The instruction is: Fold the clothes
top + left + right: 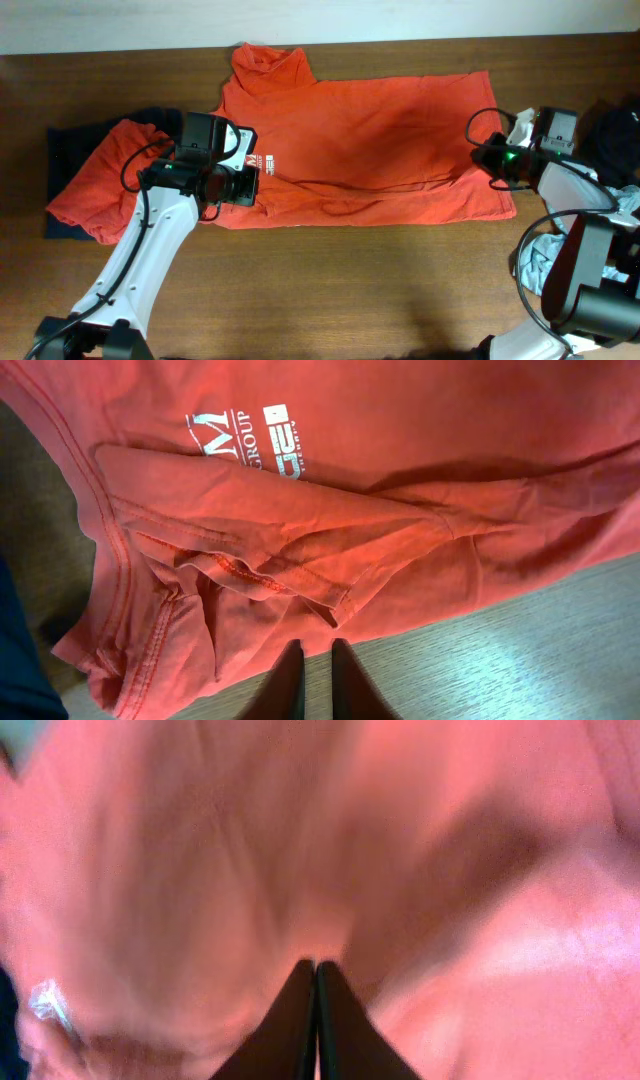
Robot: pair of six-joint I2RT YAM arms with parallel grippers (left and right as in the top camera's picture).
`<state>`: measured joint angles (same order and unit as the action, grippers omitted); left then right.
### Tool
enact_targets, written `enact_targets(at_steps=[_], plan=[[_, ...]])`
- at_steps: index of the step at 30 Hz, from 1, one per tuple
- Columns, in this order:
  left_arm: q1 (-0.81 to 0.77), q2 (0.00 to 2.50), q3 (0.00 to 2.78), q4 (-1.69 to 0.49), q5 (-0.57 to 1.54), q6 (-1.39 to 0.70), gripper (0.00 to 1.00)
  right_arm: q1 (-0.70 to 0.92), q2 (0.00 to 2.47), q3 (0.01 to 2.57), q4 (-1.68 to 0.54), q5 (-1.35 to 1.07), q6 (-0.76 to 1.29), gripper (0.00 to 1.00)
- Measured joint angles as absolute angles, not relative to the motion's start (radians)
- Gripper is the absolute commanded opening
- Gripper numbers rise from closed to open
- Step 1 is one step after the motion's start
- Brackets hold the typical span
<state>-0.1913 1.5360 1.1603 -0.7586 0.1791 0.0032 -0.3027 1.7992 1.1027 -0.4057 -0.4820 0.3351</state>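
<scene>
At the far left I see a navy garment on the table, partly covered by a red garment separate from the red-orange T-shirt. My left gripper hangs over the shirt near its folded lower edge, its fingers slightly parted and holding nothing. The shirt lies spread across the middle of the table, white print near that gripper. At its right edge my right gripper is clenched tight, tips against the cloth; whether a fold is pinched I cannot tell. Farther right sit a black garment and a grey-blue one.
</scene>
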Motion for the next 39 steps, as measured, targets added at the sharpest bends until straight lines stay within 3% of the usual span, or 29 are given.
enact_targets(at_steps=[6, 10, 20, 27, 39], plan=[[-0.191, 1.536, 1.160, -0.759, 0.179, 0.012, 0.25, -0.183, 1.750, 1.167, -0.746, -0.478, 0.215, 0.04], [-0.191, 1.536, 1.161, -0.759, 0.172, 0.012, 0.26, -0.022, 1.744, 1.166, -0.808, -0.382, 0.156, 0.04], [-0.191, 1.536, 1.161, -0.759, 0.167, 0.012, 0.27, 0.201, 1.810, 1.166, -0.728, -0.256, 0.075, 0.05], [-0.191, 1.536, 1.161, -0.759, 0.167, 0.012, 0.27, 0.221, 1.867, 1.166, -0.709, -0.244, 0.036, 0.05], [-0.191, 1.536, 1.161, -0.763, 0.164, 0.012, 0.27, 0.221, 1.869, 1.167, -0.385, -0.190, 0.021, 0.05]])
